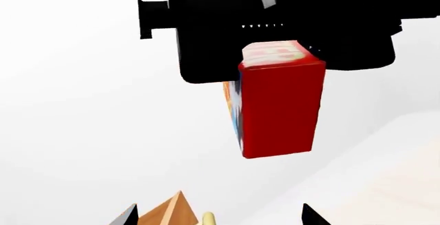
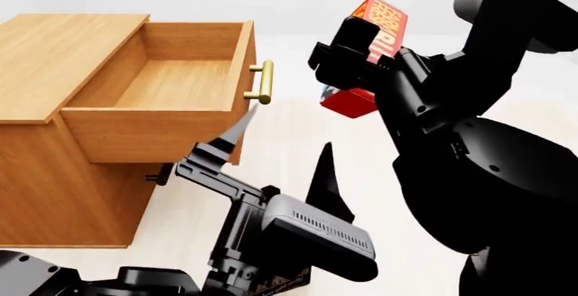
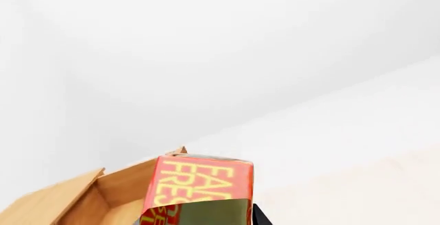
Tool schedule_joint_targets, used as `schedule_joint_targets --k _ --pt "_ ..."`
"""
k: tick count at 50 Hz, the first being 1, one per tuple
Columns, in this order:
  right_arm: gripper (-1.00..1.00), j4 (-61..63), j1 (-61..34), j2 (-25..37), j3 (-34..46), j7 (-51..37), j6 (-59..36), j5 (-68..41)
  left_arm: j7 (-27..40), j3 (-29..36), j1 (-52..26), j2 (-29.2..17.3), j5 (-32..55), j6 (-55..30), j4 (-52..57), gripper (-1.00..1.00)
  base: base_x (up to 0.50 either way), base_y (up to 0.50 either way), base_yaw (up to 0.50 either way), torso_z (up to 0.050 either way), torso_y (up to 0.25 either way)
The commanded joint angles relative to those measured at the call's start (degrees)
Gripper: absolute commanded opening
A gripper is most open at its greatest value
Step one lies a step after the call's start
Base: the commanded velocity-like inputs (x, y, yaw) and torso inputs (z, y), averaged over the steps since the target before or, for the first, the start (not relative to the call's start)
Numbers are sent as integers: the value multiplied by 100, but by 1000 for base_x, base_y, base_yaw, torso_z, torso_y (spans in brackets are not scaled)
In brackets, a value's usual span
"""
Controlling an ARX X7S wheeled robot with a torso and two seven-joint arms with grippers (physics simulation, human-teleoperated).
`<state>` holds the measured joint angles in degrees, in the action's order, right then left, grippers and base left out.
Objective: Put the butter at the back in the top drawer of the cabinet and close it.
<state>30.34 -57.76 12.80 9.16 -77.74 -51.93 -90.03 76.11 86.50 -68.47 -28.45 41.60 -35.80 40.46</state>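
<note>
The cabinet (image 2: 54, 167) stands at the left in the head view, with its top drawer (image 2: 172, 79) pulled open and showing a bare wood interior and a brass handle (image 2: 262, 82). My right gripper (image 2: 359, 59) is shut on the butter (image 2: 384, 22), a red-and-orange box held in the air to the right of the drawer's front. The butter also shows in the left wrist view (image 1: 282, 101) and in the right wrist view (image 3: 199, 186), with the drawer (image 3: 82, 202) beyond it. My left gripper (image 2: 291, 125) is open and empty, just in front of the drawer below the handle.
The floor (image 2: 298, 154) to the right of the cabinet is pale. The right arm's bulky black links (image 2: 488, 174) fill the right side of the head view. The drawer's corner (image 1: 172, 212) and the handle (image 1: 207, 218) sit between my left fingers.
</note>
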Motion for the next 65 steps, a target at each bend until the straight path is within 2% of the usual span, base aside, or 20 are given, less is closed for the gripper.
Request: schedule_joint_targets --k 1,16,39,65 --pt "-100 50 93 -78 23 68 63 -112 -62 36 16 189 -77 -72 -185 100 0 0 0 0 0" --pt "-100 -84 185 -194 164 261 145 -313 -134 89 162 206 -228 47 -278 100 0 0 0 1 1" --pt "-100 -175 608 -165 375 621 265 24 -193 20 225 226 -222 32 -351 100 0 0 0 0 1" --pt "-100 80 737 -170 592 408 322 -178 -272 -58 344 184 -270 139 -426 100 0 0 0 0 1"
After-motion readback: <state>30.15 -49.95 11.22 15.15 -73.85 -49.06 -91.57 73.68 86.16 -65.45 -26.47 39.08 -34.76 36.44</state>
